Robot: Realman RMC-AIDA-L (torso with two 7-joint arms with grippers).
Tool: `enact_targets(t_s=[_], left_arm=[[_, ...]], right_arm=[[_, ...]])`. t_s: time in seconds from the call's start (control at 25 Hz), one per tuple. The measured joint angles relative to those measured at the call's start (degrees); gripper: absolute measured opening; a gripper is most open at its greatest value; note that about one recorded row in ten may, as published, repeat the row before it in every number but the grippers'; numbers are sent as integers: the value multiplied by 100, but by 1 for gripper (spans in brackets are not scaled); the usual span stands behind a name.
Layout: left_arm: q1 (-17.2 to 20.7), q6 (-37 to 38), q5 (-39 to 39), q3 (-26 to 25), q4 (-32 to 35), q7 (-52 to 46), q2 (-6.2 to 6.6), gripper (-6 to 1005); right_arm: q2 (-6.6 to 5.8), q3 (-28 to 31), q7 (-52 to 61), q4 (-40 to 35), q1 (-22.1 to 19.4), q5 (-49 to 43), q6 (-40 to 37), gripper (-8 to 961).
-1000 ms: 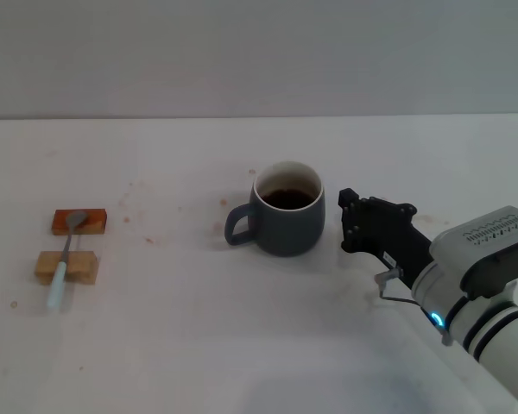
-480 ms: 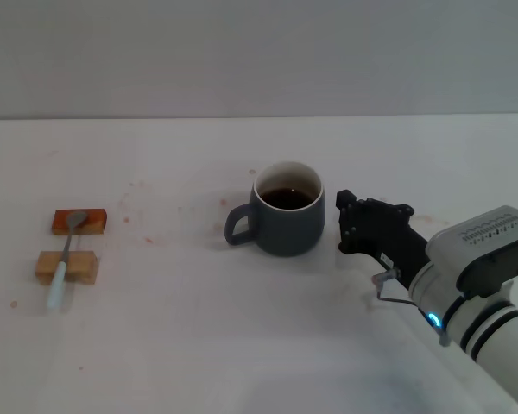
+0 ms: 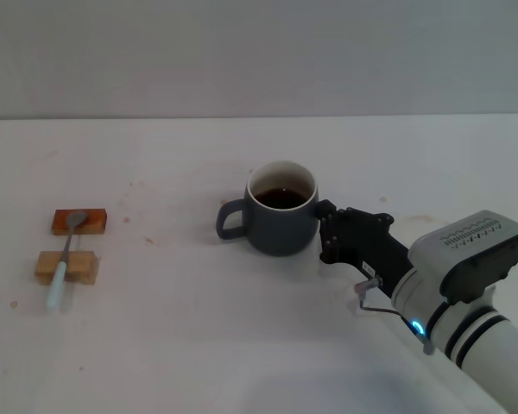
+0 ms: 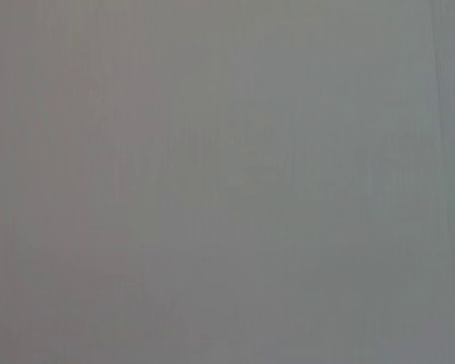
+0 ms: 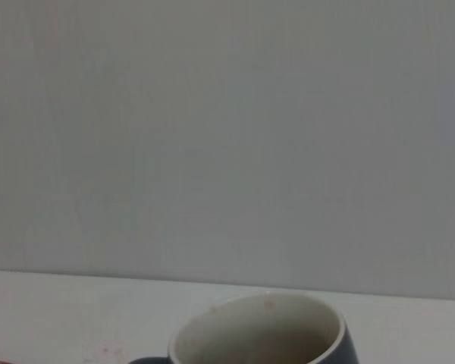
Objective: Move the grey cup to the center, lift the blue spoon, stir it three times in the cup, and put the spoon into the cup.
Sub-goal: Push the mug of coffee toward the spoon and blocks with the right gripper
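The grey cup (image 3: 280, 221) stands upright near the middle of the white table, its handle pointing left and dark liquid inside. It also shows in the right wrist view (image 5: 259, 339), close in front of the camera. My right gripper (image 3: 327, 233) is low over the table, right up against the cup's right side. The blue spoon (image 3: 59, 283) lies at the far left. Its metal bowl rests on a reddish-brown block (image 3: 93, 221) and its handle crosses a pale wooden block (image 3: 83, 267). My left arm is out of view.
The white table (image 3: 181, 336) carries small reddish stains around the middle left. A plain grey wall runs behind the table's far edge. The left wrist view shows only plain grey.
My right gripper has moved left up to the cup's right side. The cup has shifted a little to the left. The spoon and blocks have not moved.
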Motion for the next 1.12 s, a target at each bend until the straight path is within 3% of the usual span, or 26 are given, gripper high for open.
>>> enact_targets(t_s=[0.64, 0.92, 1.12], left_arm=[[51, 3, 0, 0, 7, -9, 0, 811], [68, 15, 0, 1, 22, -142, 4, 812], [114, 32, 4, 48, 26, -148, 7, 812]], right_arm=[[-1, 3, -1, 160, 1, -188, 69, -1], [-1, 132, -1, -280, -222, -463, -576, -1], [-24, 597, -1, -766, -513, -453, -1194, -2]])
